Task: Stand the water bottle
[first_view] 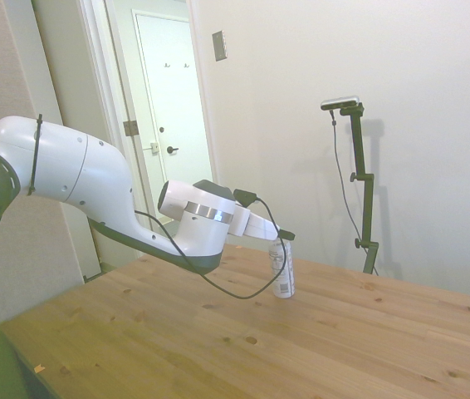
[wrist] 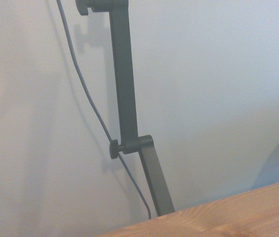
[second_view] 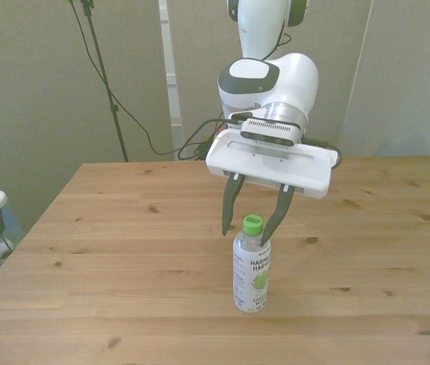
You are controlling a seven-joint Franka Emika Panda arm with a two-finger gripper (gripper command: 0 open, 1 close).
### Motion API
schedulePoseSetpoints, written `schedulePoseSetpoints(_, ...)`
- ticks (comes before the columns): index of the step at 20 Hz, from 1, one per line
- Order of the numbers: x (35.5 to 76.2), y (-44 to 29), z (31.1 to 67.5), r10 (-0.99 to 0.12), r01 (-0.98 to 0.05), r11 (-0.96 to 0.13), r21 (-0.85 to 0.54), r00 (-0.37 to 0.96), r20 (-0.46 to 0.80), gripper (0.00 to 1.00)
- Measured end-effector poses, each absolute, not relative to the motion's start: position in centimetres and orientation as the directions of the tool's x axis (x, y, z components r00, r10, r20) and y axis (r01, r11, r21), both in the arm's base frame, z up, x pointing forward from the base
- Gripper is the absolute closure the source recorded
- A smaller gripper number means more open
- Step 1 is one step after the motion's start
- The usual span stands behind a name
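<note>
We judge the standing step all but done: the water bottle [second_view: 251, 265] is upright on the counter [second_view: 124, 228], base flat on the wood, green cap [second_view: 253, 223] on top. The pincer [second_view: 250, 227] is released, its two dark fingers [second_view: 228, 207] spread either side of the cap and neck. In the front view the finger on that view's right seems to overlap the bottle's shoulder, so we cannot rule out a light touch there; the other finger stands just clear of the cap.

What we think the next move calls for is a clean retreat. The pincer should rise straight off the cap or draw back along the arm's own line without dragging sideways, since the bottle is tall and narrow, and a brush at the neck could tip it.

The side view shows the bottle [first_view: 282, 268] standing at the very tip of the pincer [first_view: 286, 236], with the arm stretched nearly level above the counter [first_view: 218, 332], but it hides the gap between the fingers. The front view gives us that gap and the label print. The wrist view shows neither bottle nor fingers, only a dark stand with its cable and a strip of counter [wrist: 238, 215] edge against a pale wall [wrist: 228, 74], so the wrist points outward, not down.
</note>
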State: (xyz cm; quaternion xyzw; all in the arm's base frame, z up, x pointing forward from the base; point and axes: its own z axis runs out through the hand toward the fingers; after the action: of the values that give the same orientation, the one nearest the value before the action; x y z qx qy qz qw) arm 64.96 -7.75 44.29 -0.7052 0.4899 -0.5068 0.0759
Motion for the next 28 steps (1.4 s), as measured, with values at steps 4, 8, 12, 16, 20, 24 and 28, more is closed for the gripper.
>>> schedulePoseSetpoints(4, 63.9, -7.5, 46.1, -0.779, -0.603, -0.502, -0.620, 0.004, 0.627, 0.00)
schedulePoseSetpoints(8, 61.3, -6.4, 49.0, -0.788, -0.599, -0.518, -0.611, 0.056, 0.614, 0.00)
schedulePoseSetpoints(12, 57.5, -5.5, 50.1, -0.796, -0.639, -0.518, -0.569, 0.117, 0.593, 0.00)
schedulePoseSetpoints(16, 54.1, -4.1, 50.7, -0.821, -0.714, -0.493, -0.497, 0.194, 0.537, 0.00)
schedulePoseSetpoints(20, 51.1, -2.8, 54.3, -0.836, -0.769, -0.503, -0.394, 0.318, 0.446, 0.00)
schedulePoseSetpoints(24, 49.2, -7.2, 58.8, -0.829, -0.791, -0.541, -0.285, 0.446, 0.337, 0.00)
schedulePoseSetpoints(28, 49.2, -8.1, 59.7, -0.805, -0.777, -0.589, -0.222, 0.541, 0.242, 0.00)
